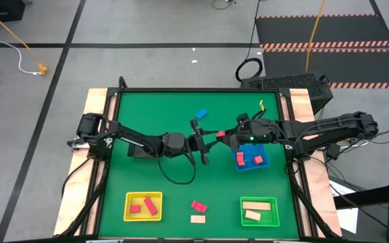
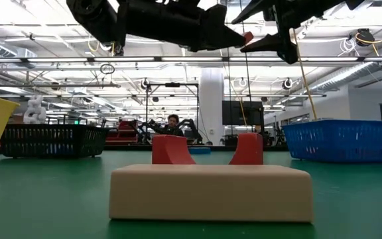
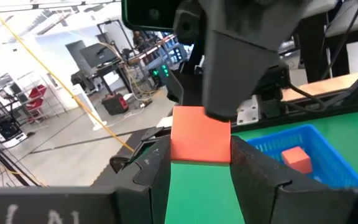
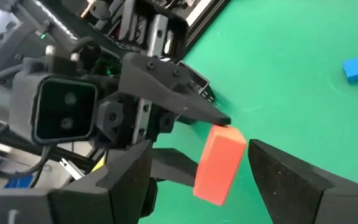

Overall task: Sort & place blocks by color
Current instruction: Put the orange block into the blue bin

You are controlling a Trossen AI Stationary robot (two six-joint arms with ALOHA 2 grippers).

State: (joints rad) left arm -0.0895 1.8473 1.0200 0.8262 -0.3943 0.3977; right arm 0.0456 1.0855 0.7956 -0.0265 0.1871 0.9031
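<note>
You have the green worktop under both arms, which meet above its middle. The blue tray, right of centre, holds two red blocks; the yellow tray at the near left holds two more red pieces, and the green tray at the near right holds two cream bars. Between those two near trays a red block and a cream block lie loose on the worktop, and a blue block lies alone toward the far side. The left gripper is clamped on the salmon-red bar, held up off the worktop between the two arms; in the right wrist view its long axis runs slantwise, one of the left gripper's fingers at its upper end, the other near its lower end. Your right gripper stands spread on either side of that bar, fingers not touching it.
</note>
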